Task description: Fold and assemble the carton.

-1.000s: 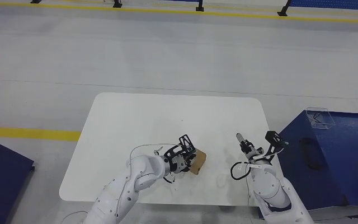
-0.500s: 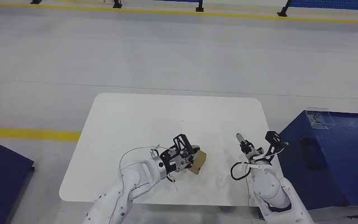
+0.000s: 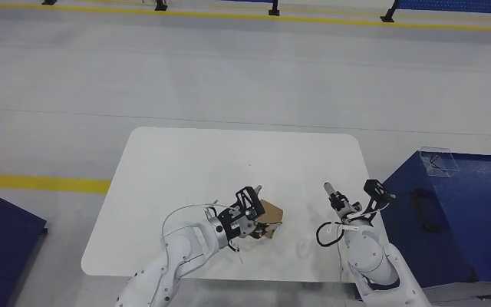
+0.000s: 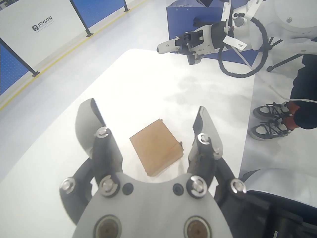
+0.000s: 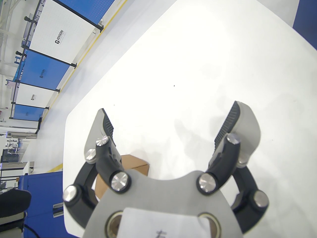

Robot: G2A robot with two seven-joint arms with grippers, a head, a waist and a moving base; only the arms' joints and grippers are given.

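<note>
The left gripper (image 4: 144, 106) stands wide open and empty. It has risen and drawn back a little toward 8 o'clock from the carton (image 4: 156, 147), which it was pressed against half a second ago. The carton lies free on the table (image 3: 192, 169) near the 6 o'clock edge and looks like a closed box. The right gripper (image 5: 170, 107), also wide open and empty, hovers unmoved, well apart at the carton's 3 o'clock. The release suggests the fold is finished, or a regrip is coming.
</note>
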